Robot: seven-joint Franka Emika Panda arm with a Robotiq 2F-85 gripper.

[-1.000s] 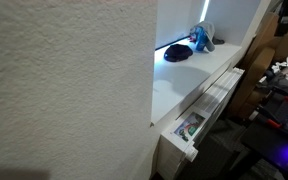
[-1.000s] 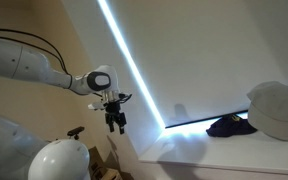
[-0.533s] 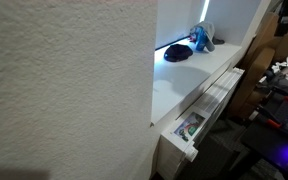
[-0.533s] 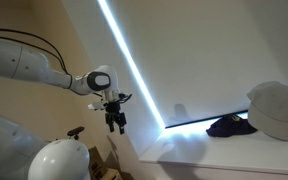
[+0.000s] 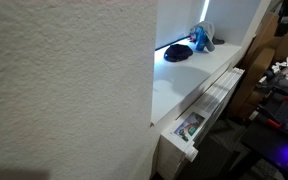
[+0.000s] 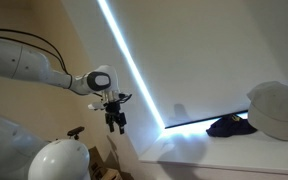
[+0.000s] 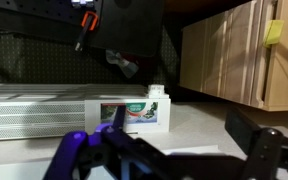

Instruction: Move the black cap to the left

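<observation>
Here, the black cap (image 5: 178,52) lies at the back of the white worktop (image 5: 174,95), just beside a blue and pale grey cap, which stands taller behind it. A bright light strip (image 5: 162,47) runs along the rear edge close to both. In an exterior view the black cap (image 6: 227,127) sits low and flat against a pale hat (image 6: 275,108); whether the two touch cannot be told.

The gripper (image 6: 116,123) hangs in the air off the end of the worktop, well apart from the black cap, pointing downward from the arm (image 6: 44,68). In the wrist view the jaws stand wide apart with nothing between them. Beyond them that view shows a flat coloured picture on the end of a white radiator and a wooden cabinet (image 7: 234,50) further back.

Under the worktop stands a white radiator, with a flat coloured picture on top.
</observation>
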